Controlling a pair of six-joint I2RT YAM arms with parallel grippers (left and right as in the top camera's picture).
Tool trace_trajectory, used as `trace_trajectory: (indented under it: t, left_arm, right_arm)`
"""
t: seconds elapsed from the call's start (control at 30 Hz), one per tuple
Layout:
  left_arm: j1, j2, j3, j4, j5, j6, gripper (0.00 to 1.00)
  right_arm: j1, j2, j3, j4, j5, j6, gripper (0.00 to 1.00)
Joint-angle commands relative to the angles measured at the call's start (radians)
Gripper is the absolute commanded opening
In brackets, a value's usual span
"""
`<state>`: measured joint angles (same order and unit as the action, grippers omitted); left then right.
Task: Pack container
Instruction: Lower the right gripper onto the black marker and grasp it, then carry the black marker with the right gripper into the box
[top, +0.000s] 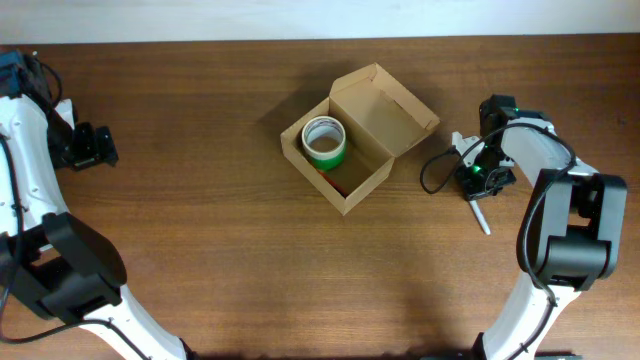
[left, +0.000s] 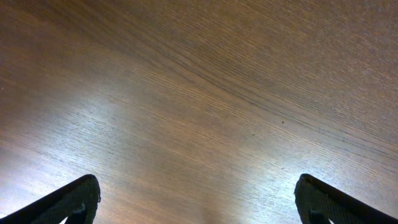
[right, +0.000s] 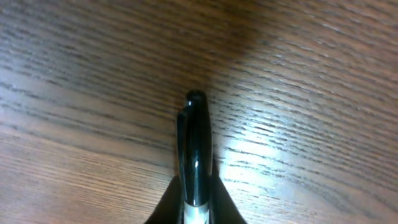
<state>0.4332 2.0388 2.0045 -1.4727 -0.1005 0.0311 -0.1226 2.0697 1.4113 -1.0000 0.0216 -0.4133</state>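
The tan cardboard container (top: 362, 187) stands open at the table's middle, its flap lid (top: 385, 105) raised toward the back right. A green and white tape roll (top: 324, 141) lies inside it. My right gripper (top: 476, 182) is right of the container, low over the table, and shut on a marker with a black cap and white body (top: 482, 217). The right wrist view shows the marker (right: 195, 143) clamped between the fingers (right: 196, 202). My left gripper (top: 96, 147) is open and empty at the far left; its wrist view (left: 198, 202) shows only bare wood.
A black cable (top: 436, 170) loops between the container and the right arm. The right arm's base (top: 437, 358) stands at the front right, the left arm's base (top: 60, 265) at the front left.
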Motion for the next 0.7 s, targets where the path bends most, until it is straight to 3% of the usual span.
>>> trace_trajectory:
  t: [0.0, 0.17, 0.3, 0.5, 0.67]
  left_arm:
    - [0.002, 0.009, -0.008, 0.000, 0.008, 0.015, 1.00]
    - [0.002, 0.009, -0.008, 0.000, 0.008, 0.015, 1.00]
    - [0.002, 0.009, -0.008, 0.000, 0.008, 0.015, 1.00]
    - [0.002, 0.009, -0.008, 0.000, 0.008, 0.015, 1.00]
    - [0.002, 0.009, -0.008, 0.000, 0.008, 0.015, 1.00]
  right_arm:
    - [0.005, 0.019, -0.021, 0.007, 0.016, 0.057, 0.04]
    - [0.006, 0.010, 0.009, -0.008, -0.013, 0.087, 0.04]
    - [0.012, -0.024, 0.142, -0.094, -0.149, 0.087, 0.04]
    - [0.089, -0.048, 0.647, -0.411, -0.213, 0.164, 0.04]
    - [0.227, -0.048, 0.995, -0.530, -0.201, 0.187, 0.04]
